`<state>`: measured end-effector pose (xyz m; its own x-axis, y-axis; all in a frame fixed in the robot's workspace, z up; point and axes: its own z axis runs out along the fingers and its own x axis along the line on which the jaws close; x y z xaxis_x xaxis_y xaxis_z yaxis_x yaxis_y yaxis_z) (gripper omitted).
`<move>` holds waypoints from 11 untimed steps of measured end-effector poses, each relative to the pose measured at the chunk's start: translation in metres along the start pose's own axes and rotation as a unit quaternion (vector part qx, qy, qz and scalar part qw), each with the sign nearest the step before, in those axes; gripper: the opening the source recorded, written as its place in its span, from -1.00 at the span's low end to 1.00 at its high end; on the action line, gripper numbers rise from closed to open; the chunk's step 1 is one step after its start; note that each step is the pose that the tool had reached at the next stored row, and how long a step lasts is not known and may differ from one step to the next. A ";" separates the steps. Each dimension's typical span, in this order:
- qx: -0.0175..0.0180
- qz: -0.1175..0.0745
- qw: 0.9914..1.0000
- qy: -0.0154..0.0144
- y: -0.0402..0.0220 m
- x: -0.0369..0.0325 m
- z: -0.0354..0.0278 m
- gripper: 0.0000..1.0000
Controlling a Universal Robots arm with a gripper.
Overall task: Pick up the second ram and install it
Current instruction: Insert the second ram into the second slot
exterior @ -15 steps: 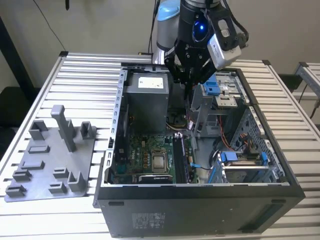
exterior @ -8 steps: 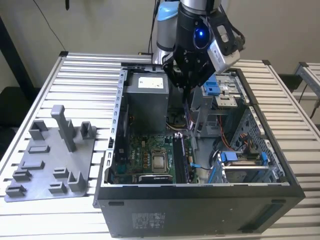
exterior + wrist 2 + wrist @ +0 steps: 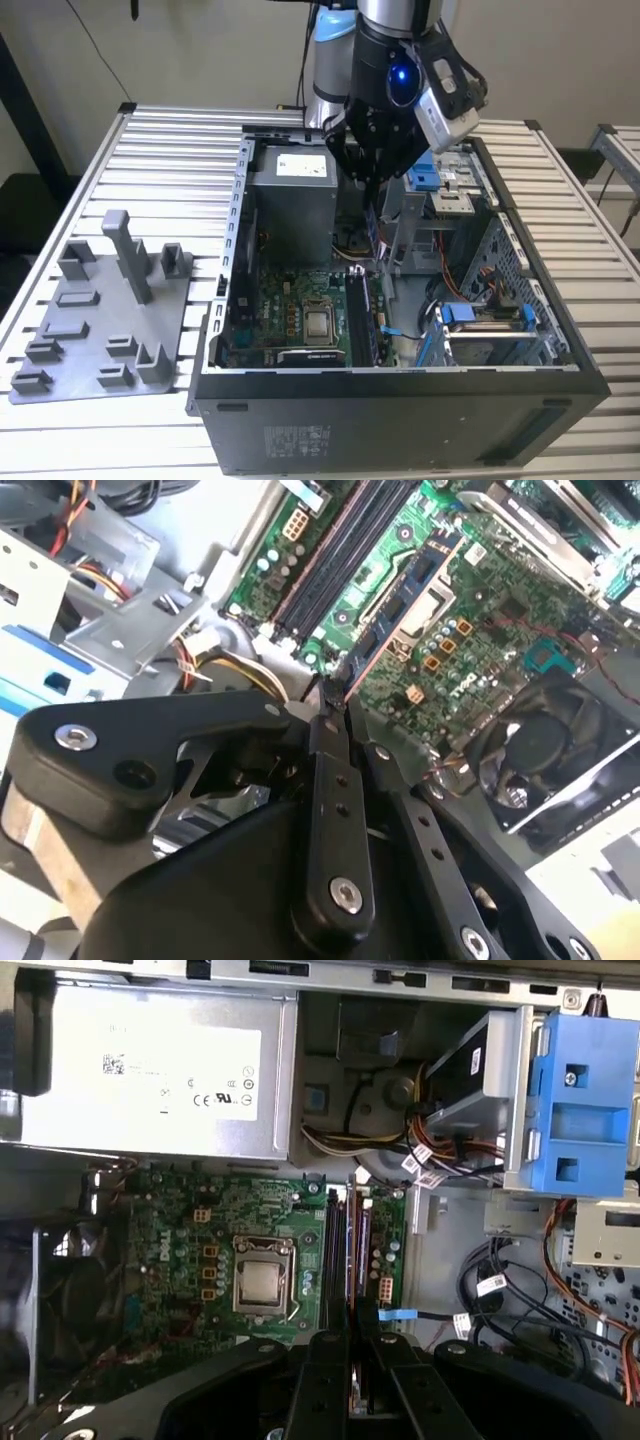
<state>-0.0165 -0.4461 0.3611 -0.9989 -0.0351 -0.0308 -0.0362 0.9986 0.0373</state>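
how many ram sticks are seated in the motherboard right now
1. The ram stick stands beside the empty slots, on their side away from the processor. Another may be hidden under the end effector.

You see the gripper (image 3: 335, 695) clamped on the second ram (image 3: 395, 605), which hangs tilted above the motherboard (image 3: 480, 590), beside the memory slots (image 3: 340, 545).

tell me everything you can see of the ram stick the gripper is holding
The ram stick is a long, thin, flat board, dark with blue labels and small chips on its face. The gripper is shut on one end of it, so it juts out from the fingertips over the green motherboard, beside the long black memory slots. In the first wrist view it runs edge-on beside those slots. It does not look seated.
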 end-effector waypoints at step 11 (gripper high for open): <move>0.008 0.013 1.000 0.000 -0.0007 0.0005 0.0168 -0.72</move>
<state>-0.0165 -0.4462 0.3443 -0.9995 -0.0092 -0.0304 -0.0098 0.9997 0.0215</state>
